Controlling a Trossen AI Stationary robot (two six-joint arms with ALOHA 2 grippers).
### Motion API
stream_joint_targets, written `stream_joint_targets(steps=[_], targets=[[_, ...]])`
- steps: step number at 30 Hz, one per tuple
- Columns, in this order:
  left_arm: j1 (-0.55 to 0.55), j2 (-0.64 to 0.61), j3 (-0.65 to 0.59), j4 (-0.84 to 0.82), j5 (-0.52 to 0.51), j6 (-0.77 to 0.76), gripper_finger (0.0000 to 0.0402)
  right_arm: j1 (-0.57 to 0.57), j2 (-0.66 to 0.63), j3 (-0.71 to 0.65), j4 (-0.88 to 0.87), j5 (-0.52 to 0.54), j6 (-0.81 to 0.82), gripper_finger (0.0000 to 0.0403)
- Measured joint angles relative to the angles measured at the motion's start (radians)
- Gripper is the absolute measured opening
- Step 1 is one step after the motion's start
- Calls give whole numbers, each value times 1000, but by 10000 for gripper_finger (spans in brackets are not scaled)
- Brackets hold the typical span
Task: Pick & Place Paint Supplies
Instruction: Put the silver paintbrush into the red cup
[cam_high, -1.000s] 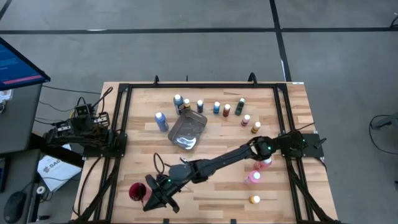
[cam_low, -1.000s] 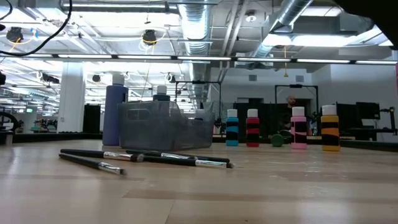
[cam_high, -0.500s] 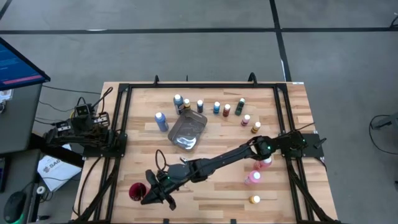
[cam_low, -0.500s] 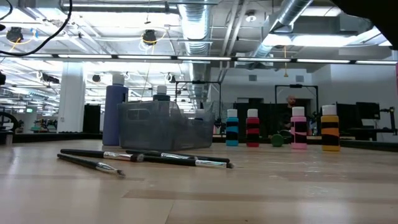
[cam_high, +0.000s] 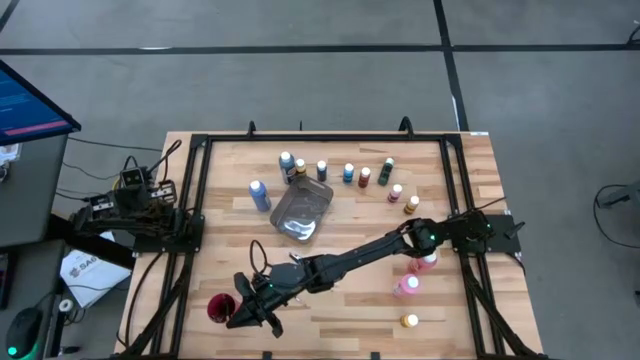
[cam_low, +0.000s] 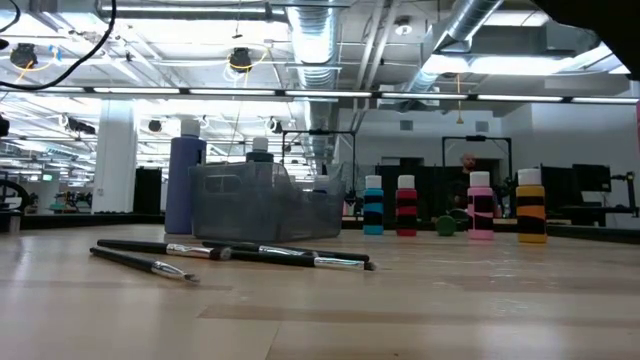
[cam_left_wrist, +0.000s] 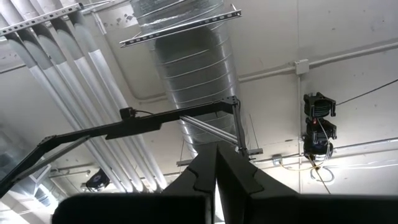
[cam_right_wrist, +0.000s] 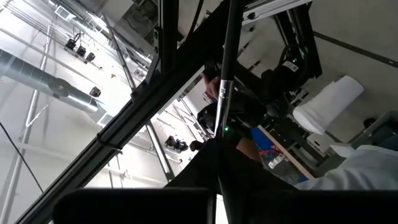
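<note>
held brush: thin dark paintbrush (cam_right_wrist: 225, 68), pinched upright in the right gripper (cam_high: 247, 315) beside the red cup (cam_high: 220, 308)
handling: light, stiff, slippery; grip at the metal ferrule
left gripper (cam_left_wrist: 216, 177): parked, jaws closed, empty
remaining: brushes (cam_low: 240, 252) and bottles on the worktop (cam_high: 350, 305)

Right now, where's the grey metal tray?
High view: the grey metal tray sits toward the table's far side, left of centre, just right of the big blue bottle and below the bottle row. In the low view, brushes lie before it.
</note>
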Motion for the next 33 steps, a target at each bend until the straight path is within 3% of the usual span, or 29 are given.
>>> stream_joint_targets(steps=[11, 16, 20, 24, 28, 31, 33], targets=[[0, 0, 0, 0, 0, 0, 3, -12, -1, 0, 35, 6, -59, 91], [0, 0, 0, 0, 0, 0, 3, -31, -1, 8, 175, 4, -290, 112], [0, 0, 0, 0, 0, 0, 3, -49, -4, 82, 183, -116, -473, 116], [0, 0, 0, -1, 0, 0, 3, -53, -61, 76, 19, -250, -636, 106], [0, 0, 0, -1, 0, 0, 3, -52, -152, 76, -364, -370, -902, 89], [0, 0, 0, -1, 0, 0, 3, -51, -223, 77, -681, -336, -1133, 74], [0, 0, 0, 0, 0, 0, 3, -47, -257, 77, -882, -247, -1251, 65]])
